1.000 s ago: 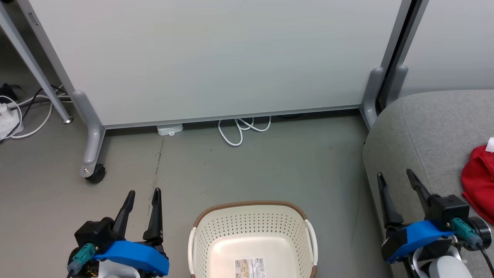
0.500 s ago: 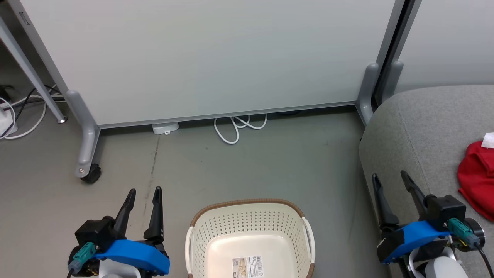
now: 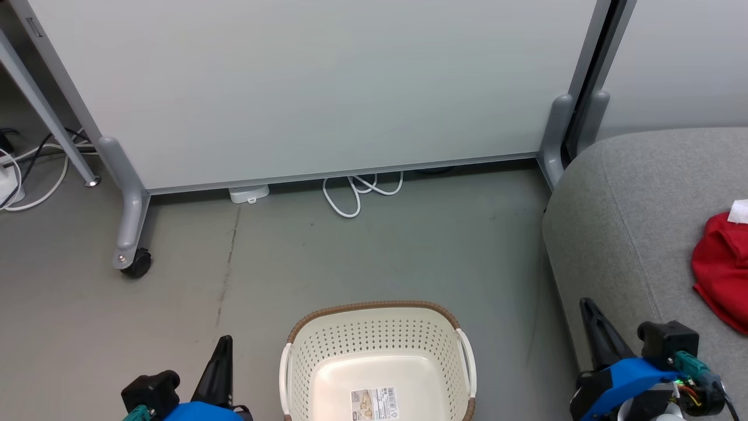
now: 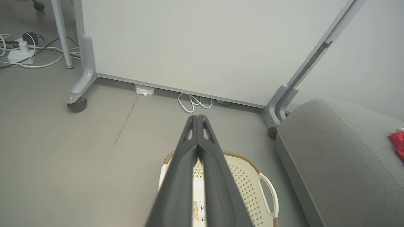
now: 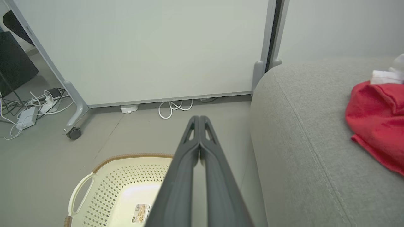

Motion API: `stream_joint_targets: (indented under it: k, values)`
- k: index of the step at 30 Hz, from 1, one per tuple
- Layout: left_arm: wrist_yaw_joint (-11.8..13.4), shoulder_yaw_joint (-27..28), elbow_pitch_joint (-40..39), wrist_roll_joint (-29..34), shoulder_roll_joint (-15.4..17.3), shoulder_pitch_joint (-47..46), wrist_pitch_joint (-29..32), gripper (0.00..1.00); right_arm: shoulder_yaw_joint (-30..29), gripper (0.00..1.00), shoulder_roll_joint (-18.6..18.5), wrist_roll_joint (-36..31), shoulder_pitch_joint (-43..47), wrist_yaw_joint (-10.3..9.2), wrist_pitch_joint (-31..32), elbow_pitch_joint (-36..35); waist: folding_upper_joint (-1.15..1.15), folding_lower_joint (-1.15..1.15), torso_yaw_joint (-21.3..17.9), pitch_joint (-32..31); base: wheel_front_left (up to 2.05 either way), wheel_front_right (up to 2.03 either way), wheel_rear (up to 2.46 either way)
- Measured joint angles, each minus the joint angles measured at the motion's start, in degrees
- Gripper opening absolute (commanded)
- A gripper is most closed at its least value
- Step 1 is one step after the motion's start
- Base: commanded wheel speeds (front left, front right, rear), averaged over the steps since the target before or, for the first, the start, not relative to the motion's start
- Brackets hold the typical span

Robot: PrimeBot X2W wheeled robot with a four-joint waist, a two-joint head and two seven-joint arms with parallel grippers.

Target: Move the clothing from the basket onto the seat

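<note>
Both hands look empty and clenched. The left hand (image 4: pixel 198 118) has its two dark fingers pressed flat together with nothing between them, and the right hand (image 5: pixel 199 118) is the same.

The basket (image 3: pixel 374 306) stands on the floor (image 3: pixel 350 257) between the two hands, just beneath the left one's fingertips and down to the left of the right one's. What shows of its bottom is bare cream plastic with a label (image 3: pixel 377 403) stuck to it. Its near end is cut off or hidden behind the fingers, so I can't vouch for that part.

The clothing (image 5: pixel 375 119) lies in a red heap on the seat (image 5: pixel 300 157), off to the right of the right hand and well apart from its tips, with a bit of white showing at the heap's far edge. I can't tell whether the heap is one garment or two.

To my eye nothing has been carried yet, and the clothing is still on the seat. To move cleanly for now, I'd have the right hand keep to the bare grey cushion on its own side and come away without brushing the cloth's loose near edge, so nothing gets dragged toward the seat's rounded side. The left hand should lift clear of the basket's brown rim rather than sweep across it, since so light a basket would likely skid. Before going on, the hidden near end of the basket is worth a look, in case a second piece is down there.
</note>
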Motion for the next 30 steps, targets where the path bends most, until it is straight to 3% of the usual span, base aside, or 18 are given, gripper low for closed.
stream_joint_targets:
  k: [30]
  values:
    - [0.0,6.0,-5.1,-23.3,-1.5,-0.9,7.3,0.0,-1.0,0.0,0.0,31.3,0.0,0.0,4.8,-2.5,0.0,0.0,-0.6,-0.1,0.0,0.0,0.0]
